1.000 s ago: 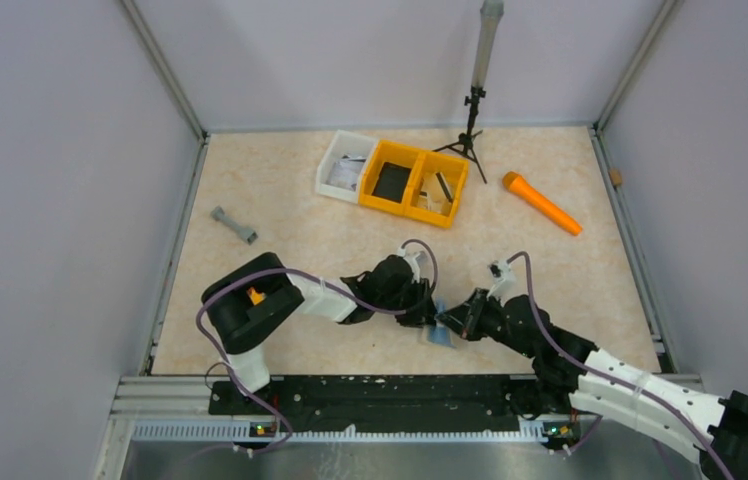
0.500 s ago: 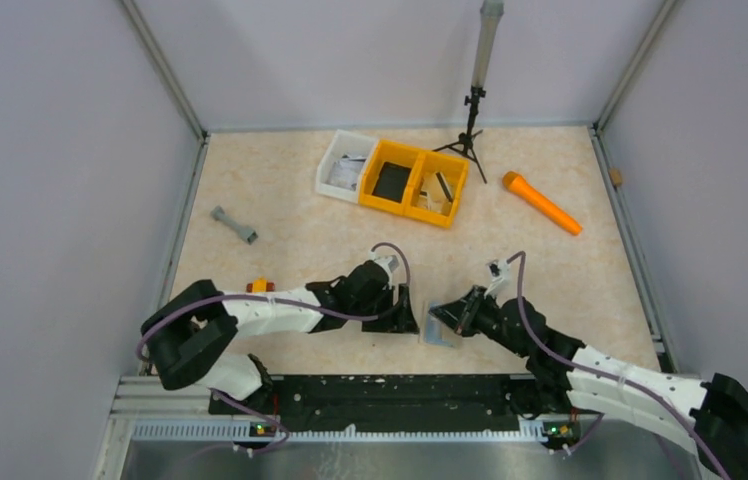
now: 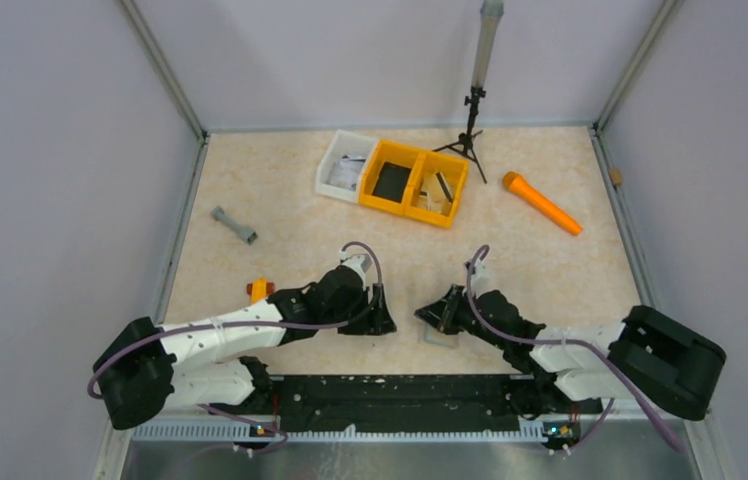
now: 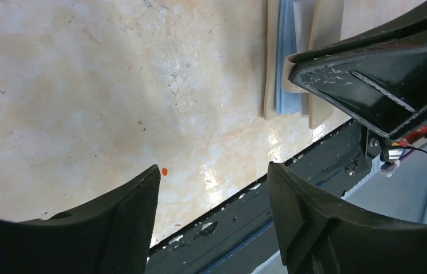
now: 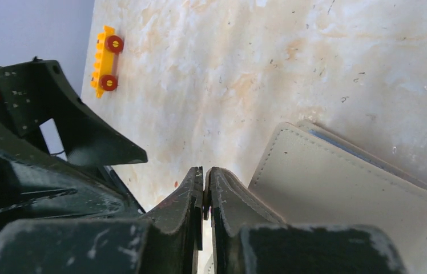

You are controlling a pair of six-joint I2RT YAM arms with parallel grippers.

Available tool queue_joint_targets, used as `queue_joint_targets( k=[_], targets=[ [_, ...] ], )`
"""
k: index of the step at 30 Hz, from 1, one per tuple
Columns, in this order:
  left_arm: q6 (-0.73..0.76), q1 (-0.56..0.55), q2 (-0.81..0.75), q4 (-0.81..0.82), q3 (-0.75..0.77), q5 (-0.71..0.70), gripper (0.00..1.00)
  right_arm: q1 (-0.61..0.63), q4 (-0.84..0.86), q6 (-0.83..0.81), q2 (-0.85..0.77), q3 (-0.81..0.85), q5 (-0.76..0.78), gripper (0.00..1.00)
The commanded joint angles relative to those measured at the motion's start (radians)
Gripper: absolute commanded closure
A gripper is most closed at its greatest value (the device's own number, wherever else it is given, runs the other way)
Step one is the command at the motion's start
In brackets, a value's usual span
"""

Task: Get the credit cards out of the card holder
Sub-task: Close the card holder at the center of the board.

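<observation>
The card holder (image 3: 440, 336) lies flat on the table near the front edge. It is beige in the right wrist view (image 5: 337, 182). In the left wrist view (image 4: 271, 68) a blue card (image 4: 288, 57) shows between its layers. My right gripper (image 3: 428, 315) is low over its left edge. In the right wrist view (image 5: 205, 170) its jaws are pressed together with a beige strip of the holder between them, and the holder lies just to their right. My left gripper (image 3: 382, 322) sits a little left of the holder, open and empty (image 4: 214, 168).
A yellow toy block with red wheels (image 5: 105, 57) lies just behind the left arm (image 3: 260, 290). Yellow bins (image 3: 415, 180) and a white bin (image 3: 345, 170) stand at the back by a tripod (image 3: 470, 130). An orange object (image 3: 542, 203) and a grey dumbbell (image 3: 234, 225) lie on the table. A black rail (image 3: 380, 390) runs along the front edge.
My left gripper has drawn back to the left, away from the card holder. My right gripper has shifted left and lower. The holder now lies flat on the table.
</observation>
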Motion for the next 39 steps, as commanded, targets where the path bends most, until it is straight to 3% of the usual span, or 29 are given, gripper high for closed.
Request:
queue_joint_targets(
  k=[1, 4, 7, 9, 15, 19, 24, 35, 39],
  targets=[
    [0.025, 0.007, -0.055, -0.047, -0.014, -0.032, 0.28, -0.009, 0.279, -0.037, 0.138, 0.017, -0.019, 0.90],
    [0.031, 0.013, -0.074, -0.063, -0.017, -0.036, 0.28, -0.008, 0.435, -0.034, 0.257, -0.006, -0.024, 0.82],
    [0.045, 0.018, -0.085, -0.081, -0.010, -0.032, 0.28, -0.010, 0.631, -0.034, 0.379, -0.035, -0.043, 0.65],
    [0.053, 0.022, -0.091, -0.097, -0.003, -0.035, 0.28, -0.019, 0.725, -0.019, 0.447, -0.038, -0.094, 0.60],
    [0.061, 0.032, -0.110, -0.109, 0.004, -0.034, 0.25, -0.022, 0.793, 0.017, 0.499, -0.027, -0.124, 0.36],
    [0.059, 0.033, -0.134, -0.111, -0.004, -0.033, 0.25, -0.025, 0.775, 0.014, 0.503, -0.032, -0.118, 0.34],
    [0.056, 0.033, -0.158, -0.096, -0.016, -0.026, 0.25, -0.062, 0.995, 0.031, 0.632, -0.077, -0.179, 0.35],
    [0.058, 0.033, -0.144, -0.095, -0.012, -0.031, 0.25, -0.099, 1.000, 0.038, 0.735, -0.079, -0.211, 0.35],
    [0.077, 0.048, -0.159, -0.095, -0.011, -0.042, 0.23, -0.103, 0.986, 0.001, 0.628, -0.078, -0.229, 0.22]
  ],
)
